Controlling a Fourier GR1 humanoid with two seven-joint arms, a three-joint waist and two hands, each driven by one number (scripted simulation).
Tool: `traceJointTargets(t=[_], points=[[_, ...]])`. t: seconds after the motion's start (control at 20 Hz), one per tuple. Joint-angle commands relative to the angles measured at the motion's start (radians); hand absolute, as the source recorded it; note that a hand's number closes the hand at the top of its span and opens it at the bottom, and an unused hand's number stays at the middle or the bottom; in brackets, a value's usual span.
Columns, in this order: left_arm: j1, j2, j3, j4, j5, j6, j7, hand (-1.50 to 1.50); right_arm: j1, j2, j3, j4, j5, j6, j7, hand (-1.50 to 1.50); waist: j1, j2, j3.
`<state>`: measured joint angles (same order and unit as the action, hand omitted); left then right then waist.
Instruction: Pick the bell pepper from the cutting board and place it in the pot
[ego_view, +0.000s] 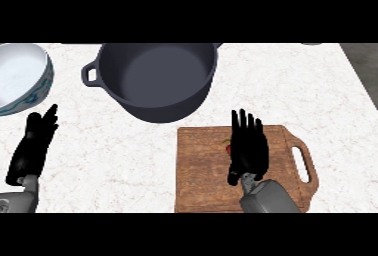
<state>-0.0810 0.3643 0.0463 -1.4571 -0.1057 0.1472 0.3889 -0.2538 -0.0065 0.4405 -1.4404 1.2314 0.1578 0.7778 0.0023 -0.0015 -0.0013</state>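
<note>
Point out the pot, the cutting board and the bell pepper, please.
pot (159, 75), head view, on its inner floor.
cutting board (203, 170), head view, on bare wood.
bell pepper (228, 148), head view, red sliver beside right hand (247, 150).

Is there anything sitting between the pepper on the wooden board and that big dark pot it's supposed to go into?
Nothing visible. Only bare counter separates the cutting board from the pot. The right robot hand hovers over the bell pepper, mostly hiding it.

Red bell pepper (228, 148) lay mostly hidden on wooden cutting board (207, 175), dark grey pot (157, 80) stood upright beyond it
</note>
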Motion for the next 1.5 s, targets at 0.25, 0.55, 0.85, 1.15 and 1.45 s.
traceJointTargets(t=[0.25,0.55,0.85,1.15,1.45], points=[[-0.064,-0.060,0.009,0.057,-0.080,0.022,0.005,0.00,-0.023,0.006,0.022,0.078,-0.042,-0.066,0.026,-1.50,-0.001,0.002,0.001],[-0.022,-0.060,0.044,0.065,-0.057,-0.024,-0.049,0.00,-0.054,0.005,0.035,0.134,0.048,-0.152,-0.078,1.50,0.002,0.003,0.001],[-0.023,-0.056,0.051,0.023,-0.074,-0.032,-0.002,0.00,-0.043,-0.100,-0.005,0.086,0.099,-0.150,-0.188,1.50,-0.002,0.002,0.001],[0.022,-0.039,0.072,-0.022,-0.045,-0.053,0.003,0.00,0.132,0.005,0.073,-0.056,0.053,-0.151,0.390,1.50,-0.011,-0.011,0.002],[0.008,-0.042,0.077,-0.001,-0.052,-0.042,0.010,0.00,0.215,0.006,0.137,-0.178,0.079,-0.174,0.704,1.50,-0.034,-0.017,-0.003]])
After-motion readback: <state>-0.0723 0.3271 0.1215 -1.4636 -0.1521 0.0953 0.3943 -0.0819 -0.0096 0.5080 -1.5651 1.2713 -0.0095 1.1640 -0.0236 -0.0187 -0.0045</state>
